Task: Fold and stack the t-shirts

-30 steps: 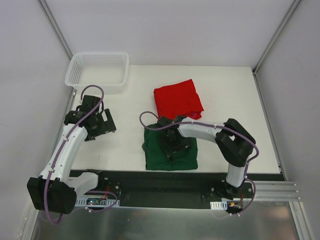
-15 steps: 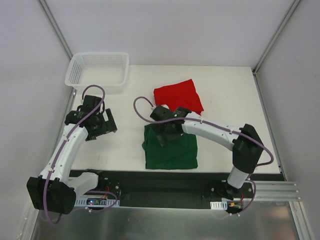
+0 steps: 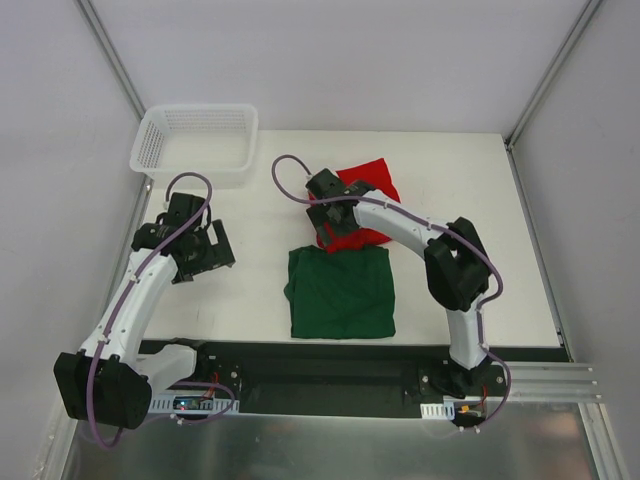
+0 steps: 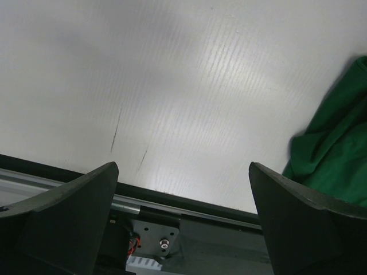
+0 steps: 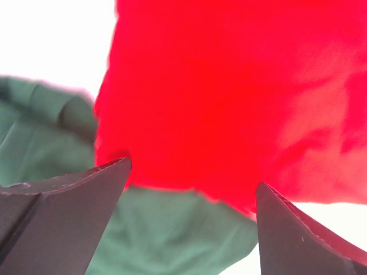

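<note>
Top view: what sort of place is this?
Likely a robotics lab cell: a white table walled by plain panels, left arm and right arm bolted at its near edge, just a basket, a green t-shirt and a red t-shirt.

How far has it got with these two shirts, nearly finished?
Done: both look folded, the green shirt near the front edge, the red shirt just behind it. In hand: the right fingers hang open over the red shirt, holding nothing. Left: stacking, since the shirts lie one behind the other, not piled. The left fingers are open, off to the side.
</note>
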`<state>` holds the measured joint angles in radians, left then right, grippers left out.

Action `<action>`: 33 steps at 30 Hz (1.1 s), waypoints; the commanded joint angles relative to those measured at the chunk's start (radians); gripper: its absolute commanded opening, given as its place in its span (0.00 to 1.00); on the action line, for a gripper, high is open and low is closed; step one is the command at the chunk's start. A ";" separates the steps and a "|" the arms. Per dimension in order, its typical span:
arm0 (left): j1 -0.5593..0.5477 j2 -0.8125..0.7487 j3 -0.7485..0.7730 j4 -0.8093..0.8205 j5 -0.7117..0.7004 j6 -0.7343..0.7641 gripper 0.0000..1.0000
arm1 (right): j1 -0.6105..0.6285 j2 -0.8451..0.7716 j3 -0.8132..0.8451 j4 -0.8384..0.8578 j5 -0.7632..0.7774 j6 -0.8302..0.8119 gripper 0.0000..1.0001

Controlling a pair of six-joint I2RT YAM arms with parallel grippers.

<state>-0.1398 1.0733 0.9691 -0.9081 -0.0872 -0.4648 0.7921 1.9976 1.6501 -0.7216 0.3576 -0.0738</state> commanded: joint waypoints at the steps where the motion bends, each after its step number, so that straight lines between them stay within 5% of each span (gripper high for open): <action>1: -0.017 -0.007 -0.017 0.021 0.007 -0.017 0.99 | -0.040 0.035 0.089 0.083 0.018 -0.058 0.96; 17: -0.029 0.036 -0.044 0.063 0.012 -0.012 0.99 | -0.134 0.165 0.172 0.106 -0.040 -0.040 0.96; 33: -0.034 -0.001 -0.072 0.067 0.010 -0.011 0.99 | -0.178 0.380 0.367 0.007 -0.210 0.233 0.96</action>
<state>-0.1642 1.1038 0.9119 -0.8417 -0.0814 -0.4648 0.6228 2.2799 1.9289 -0.6735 0.2447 0.0372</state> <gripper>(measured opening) 0.990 0.961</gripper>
